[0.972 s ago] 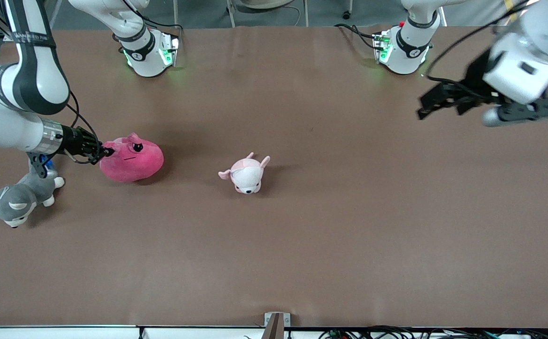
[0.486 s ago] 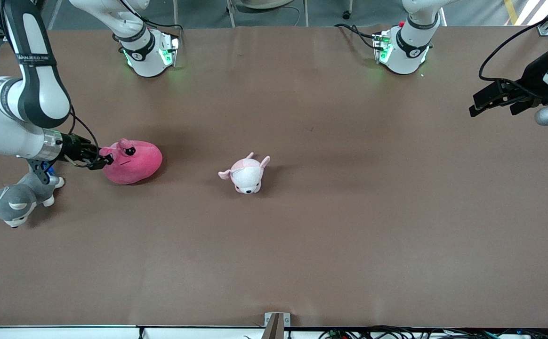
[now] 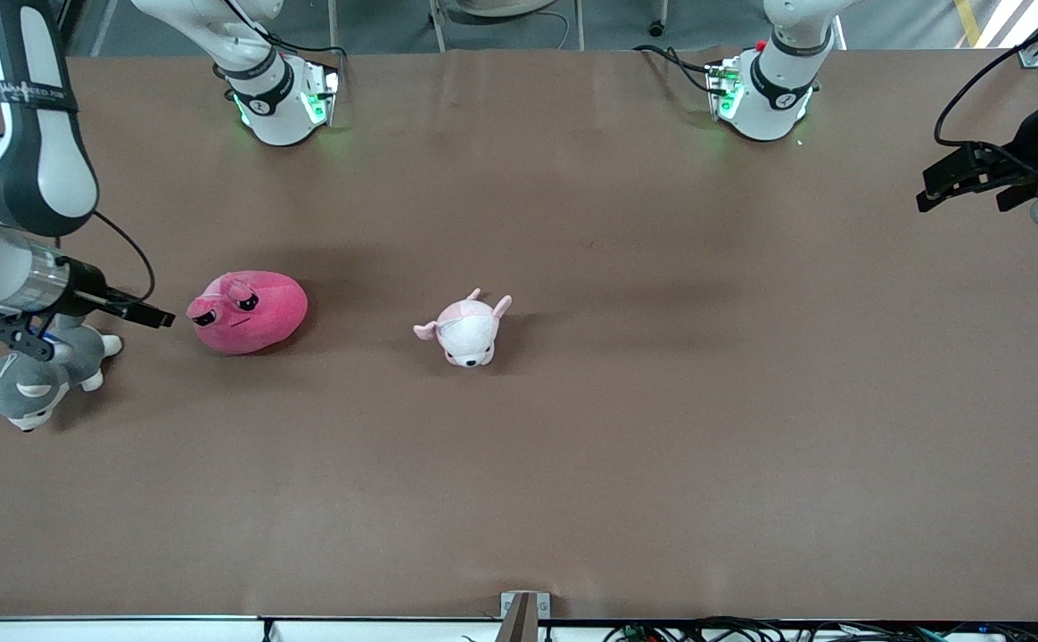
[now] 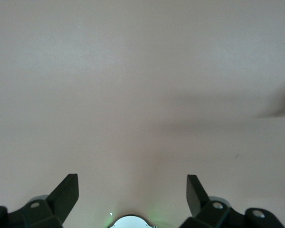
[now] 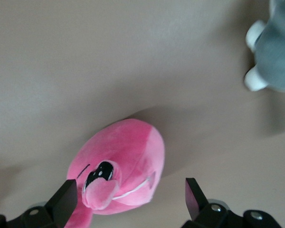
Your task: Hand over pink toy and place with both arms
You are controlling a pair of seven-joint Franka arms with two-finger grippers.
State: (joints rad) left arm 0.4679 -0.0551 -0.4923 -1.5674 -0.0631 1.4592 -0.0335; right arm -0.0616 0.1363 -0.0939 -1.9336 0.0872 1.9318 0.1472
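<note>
The pink toy [image 3: 250,311] rests on the desk [image 3: 572,464] near the right arm's end, just beside the right gripper [image 3: 158,316], just released. Its fingers [image 5: 64,202] stand wide and empty. The left gripper [image 3: 960,183] hangs over the desk's other end, fingers [image 4: 66,194] wide.

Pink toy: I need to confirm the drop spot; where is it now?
In the front view, the pink toy lies on the table toward the right arm's end, between the open right gripper and the pale plush animal.

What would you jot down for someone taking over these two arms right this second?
Right claw: open, holding nothing, beside the pink toy at the right arm's end of the table.
Left claw: open, holding nothing, over the left arm's end, waiting.
Pink toy lies on the table, between the grey plush and the small pale pink plush.
Done: the toy sits released at the right arm's end, which looks like the placement.
Left: probably only parking both arms.
</note>
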